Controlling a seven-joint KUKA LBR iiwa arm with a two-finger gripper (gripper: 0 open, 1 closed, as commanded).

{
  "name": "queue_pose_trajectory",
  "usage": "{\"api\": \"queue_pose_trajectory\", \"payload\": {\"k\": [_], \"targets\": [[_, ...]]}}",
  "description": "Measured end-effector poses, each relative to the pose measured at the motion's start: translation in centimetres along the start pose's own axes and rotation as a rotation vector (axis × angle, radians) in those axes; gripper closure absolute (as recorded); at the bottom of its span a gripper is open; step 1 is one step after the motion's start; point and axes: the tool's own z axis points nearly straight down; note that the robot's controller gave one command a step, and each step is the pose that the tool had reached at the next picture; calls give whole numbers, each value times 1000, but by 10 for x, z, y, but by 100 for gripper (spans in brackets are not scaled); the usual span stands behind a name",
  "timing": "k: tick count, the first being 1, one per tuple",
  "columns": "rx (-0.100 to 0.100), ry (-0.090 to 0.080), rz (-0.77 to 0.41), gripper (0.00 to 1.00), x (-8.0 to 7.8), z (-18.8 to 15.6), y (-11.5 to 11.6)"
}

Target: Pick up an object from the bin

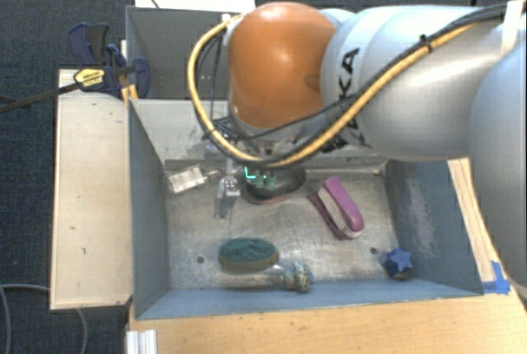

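Metal bin (153, 204); oval, perhaps spongy, disc (248, 254).

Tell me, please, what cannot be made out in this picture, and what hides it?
- Camera view: the gripper sits mostly under the arm's orange cover, so open or shut cannot be told.
- Camera view: the arm covers the back of the bin, so its contents there are unknown.
- Camera view: the small pale thing at the front wall and the small blue thing are too small to identify.
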Motion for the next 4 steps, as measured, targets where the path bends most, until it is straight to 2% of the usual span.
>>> {"api": "queue_pose_trajectory", "payload": {"k": [1,2,3,4], "targets": [[-2,-1,-179,0,45,148,-38],[-1,-2,-174,100,44,146,-38],[-1,-6,-169,0,43,146,-39],[-2,-19,-304,0,66,155,-105]]}}
